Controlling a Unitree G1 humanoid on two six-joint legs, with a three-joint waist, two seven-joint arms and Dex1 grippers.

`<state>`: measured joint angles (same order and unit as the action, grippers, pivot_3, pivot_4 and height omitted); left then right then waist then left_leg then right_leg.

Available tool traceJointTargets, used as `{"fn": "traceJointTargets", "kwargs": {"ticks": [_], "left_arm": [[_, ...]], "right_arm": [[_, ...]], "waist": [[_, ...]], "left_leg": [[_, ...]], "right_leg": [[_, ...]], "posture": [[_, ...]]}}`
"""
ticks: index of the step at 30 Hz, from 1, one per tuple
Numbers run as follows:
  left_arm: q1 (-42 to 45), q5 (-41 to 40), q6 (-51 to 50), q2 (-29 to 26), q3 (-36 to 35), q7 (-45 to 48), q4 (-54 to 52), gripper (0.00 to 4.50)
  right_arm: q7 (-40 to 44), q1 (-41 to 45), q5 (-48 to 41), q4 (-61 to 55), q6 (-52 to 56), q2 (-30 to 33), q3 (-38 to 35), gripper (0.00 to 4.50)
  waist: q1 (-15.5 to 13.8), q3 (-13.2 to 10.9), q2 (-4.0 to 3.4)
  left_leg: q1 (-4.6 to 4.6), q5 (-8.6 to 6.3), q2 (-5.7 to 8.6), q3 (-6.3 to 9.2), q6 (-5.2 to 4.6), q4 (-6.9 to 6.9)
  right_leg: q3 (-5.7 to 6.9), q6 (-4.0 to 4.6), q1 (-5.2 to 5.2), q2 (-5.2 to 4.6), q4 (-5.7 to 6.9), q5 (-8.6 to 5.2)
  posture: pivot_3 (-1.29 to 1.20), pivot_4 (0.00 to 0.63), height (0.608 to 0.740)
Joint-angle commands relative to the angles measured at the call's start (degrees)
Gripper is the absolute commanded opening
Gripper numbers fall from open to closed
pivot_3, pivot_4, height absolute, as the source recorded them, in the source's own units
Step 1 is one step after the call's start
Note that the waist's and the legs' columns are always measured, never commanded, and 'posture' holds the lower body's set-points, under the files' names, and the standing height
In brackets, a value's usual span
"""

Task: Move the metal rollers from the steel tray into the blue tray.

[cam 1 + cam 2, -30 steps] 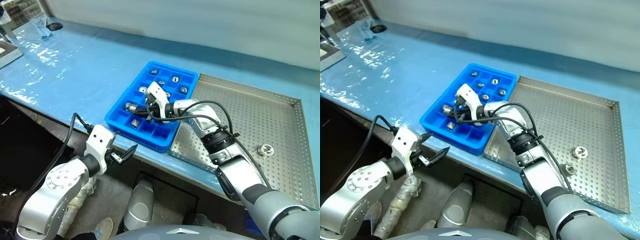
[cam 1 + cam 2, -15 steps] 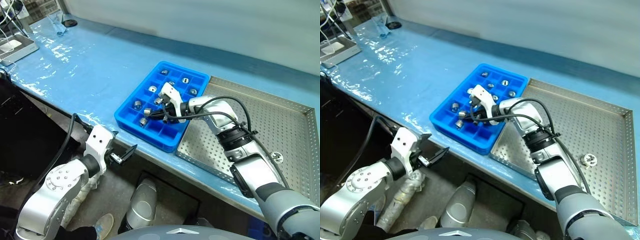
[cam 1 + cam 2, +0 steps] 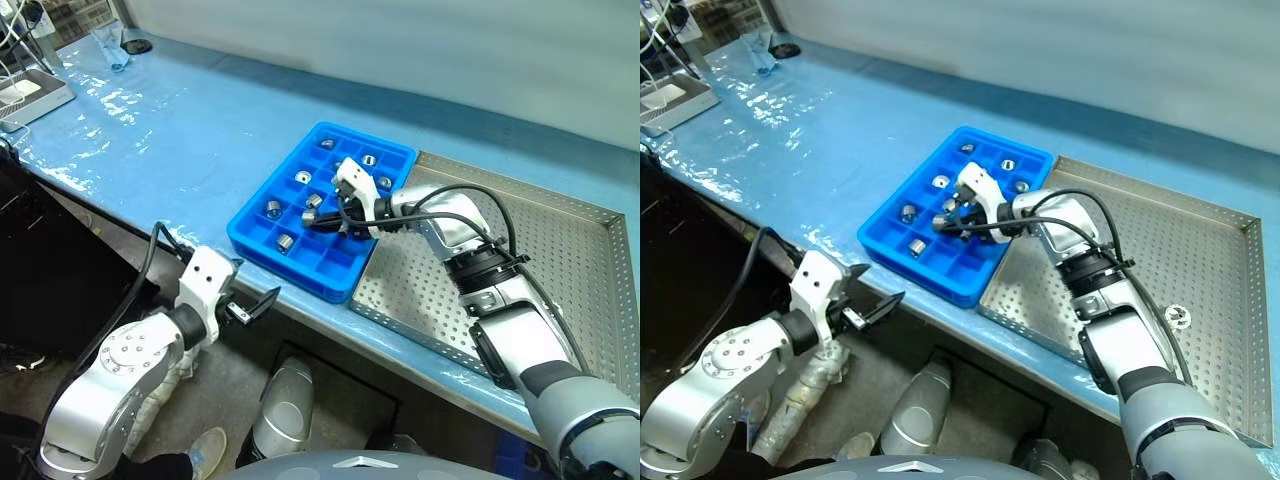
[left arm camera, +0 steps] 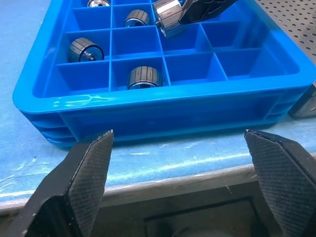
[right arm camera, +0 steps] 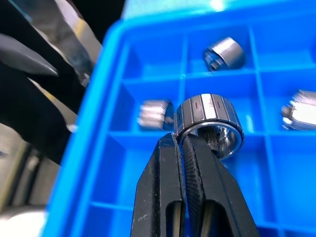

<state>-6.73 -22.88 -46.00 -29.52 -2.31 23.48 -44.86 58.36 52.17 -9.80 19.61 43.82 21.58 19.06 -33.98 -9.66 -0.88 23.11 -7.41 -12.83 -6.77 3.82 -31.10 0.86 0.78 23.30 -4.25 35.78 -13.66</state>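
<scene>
Mostly done, as I read it: the blue tray (image 3: 322, 208) already carries several rollers (image 3: 272, 209) in separate compartments, while the steel tray (image 3: 560, 250) beside it looks nearly bare, with two small rollers (image 3: 1179, 316) left toward its right side, near the front rim. I've got another roller (image 5: 210, 122) pinched on its rim in the tips of the right end effector (image 3: 325, 222), whose fingers are clamped together on it. That end effector hangs over the middle of the blue tray, reaching in from the steel tray's side, and the held roller sits above a compartment without touching the floor, as far as I can tell from the wrist view. So what remains, I'd judge, is to set this one down in a free compartment and then go back for the last two. The left end effector (image 3: 258, 303) stands with its fingers wide apart and nothing between them, at the tabletop's front edge, just off the blue tray's near wall.
</scene>
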Motion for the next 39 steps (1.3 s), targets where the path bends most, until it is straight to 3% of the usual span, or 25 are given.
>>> {"fn": "traceJointTargets", "kwargs": {"ticks": [1, 3, 8, 14, 19, 28, 39], "left_arm": [[0.5, 0.5, 1.7, -0.4, 0.2, 0.2, 0.0, 4.50], [0.6, 0.6, 2.1, -0.5, 0.3, 0.4, 0.3, 4.50], [4.0, 0.5, 3.0, 0.3, 1.8, 1.0, 2.9, 4.50], [12.3, 0.4, 4.8, 1.7, 6.1, 3.6, 8.8, 4.50], [20.0, -0.2, 6.6, 3.7, 9.1, 7.4, 15.0, 4.50], [30.7, 1.0, 11.9, 6.8, 13.9, 15.6, 27.8, 4.50], [37.3, 3.6, 18.3, 7.8, 16.5, 23.5, 37.8, 4.50]], "right_arm": [[-0.9, -0.1, 4.0, 1.7, -5.2, 1.0, 2.2, 0.53], [-1.1, -0.2, 5.2, 2.9, -7.2, 1.2, 2.5, 1.02], [-0.8, -0.5, 0.1, 1.4, -4.2, 0.1, -3.8, 2.78], [1.3, -6.1, -8.0, -11.6, 0.0, 5.8, -13.3, 2.78], [-1.2, -14.0, -13.5, -24.2, 7.0, 11.7, -20.7, 2.78], [-12.4, -31.4, -17.2, -41.9, 21.8, 19.6, -34.1, 2.78], [-20.6, -42.1, -22.1, -51.7, 34.1, 19.0, -45.8, 2.78]], "waist": [[0.0, 0.0, 0.00], [0.1, 0.0, 0.00], [0.2, 0.0, -0.02], [0.2, 0.0, -0.02], [2.0, 0.0, -0.06], [9.5, 0.1, -0.18], [19.1, 0.2, -0.37]], "left_leg": [[0.01, 0.00, 0.00, 0.00, 0.01, 0.00], [0.00, 0.00, 0.00, 0.00, 0.01, 0.00], [-0.04, 0.01, 0.00, 0.00, 0.01, 0.00], [-0.02, 0.01, 0.00, -0.02, 0.01, -0.21], [-0.09, 0.17, 0.00, -0.11, 0.26, -0.24], [-0.10, 0.22, 0.04, -0.31, 0.32, -0.22], [-0.06, 0.22, 0.06, -0.44, 0.29, -0.20]], "right_leg": [[0.00, 0.00, 0.00, 0.00, 0.00, 0.01], [0.00, 0.01, 0.01, 0.00, 0.00, 0.01], [-0.01, 0.03, 0.01, 0.01, 0.02, 0.02], [-0.04, -0.04, -0.12, 0.00, 0.05, 0.13], [-0.14, -0.12, -0.12, 0.00, 0.04, 0.34], [-0.32, -0.24, -0.02, 0.01, -0.01, 0.49], [-0.37, -0.20, 0.08, -0.01, -0.04, 0.45]], "posture": [[0.75, 0.150, 0.740], [0.74, 0.150, 0.740], [0.71, 0.150, 0.740], [0.58, 0.150, 0.740], [0.45, 0.150, 0.740], [0.25, 0.150, 0.740], [0.11, 0.150, 0.740]]}}
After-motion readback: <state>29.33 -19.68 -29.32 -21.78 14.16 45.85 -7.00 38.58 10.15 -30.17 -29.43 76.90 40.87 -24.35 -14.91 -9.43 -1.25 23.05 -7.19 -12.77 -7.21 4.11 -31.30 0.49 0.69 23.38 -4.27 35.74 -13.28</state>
